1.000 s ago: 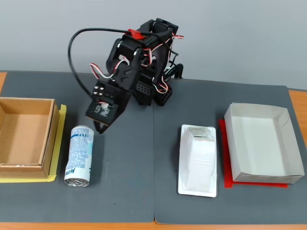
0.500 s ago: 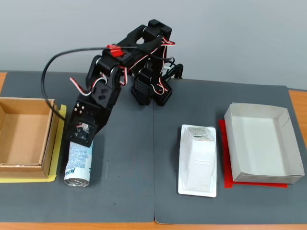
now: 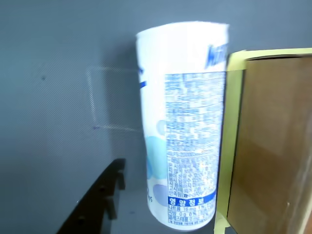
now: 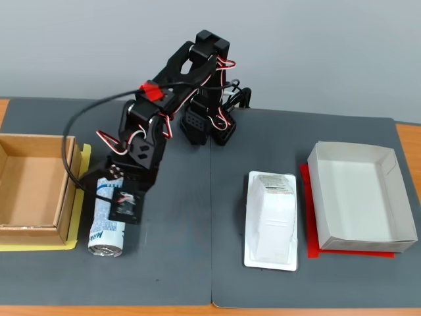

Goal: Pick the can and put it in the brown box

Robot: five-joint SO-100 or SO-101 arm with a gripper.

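Fixed view shows the gripper [image 4: 108,197] low over the lying can [image 4: 107,229], just right of the brown box [image 4: 34,188]; its fingers are open.

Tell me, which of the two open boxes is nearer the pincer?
The brown box, at the fixed view's left beside the can. The white paper box sits far right.

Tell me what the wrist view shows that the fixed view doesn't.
Only the wrist view shows the can's fine printed label close up and one black finger apart from it. Only the fixed view shows the whole arm, the white tray package, the white paper box and the brown box's empty inside. Both show the can lying beside the brown box on the dark mat.
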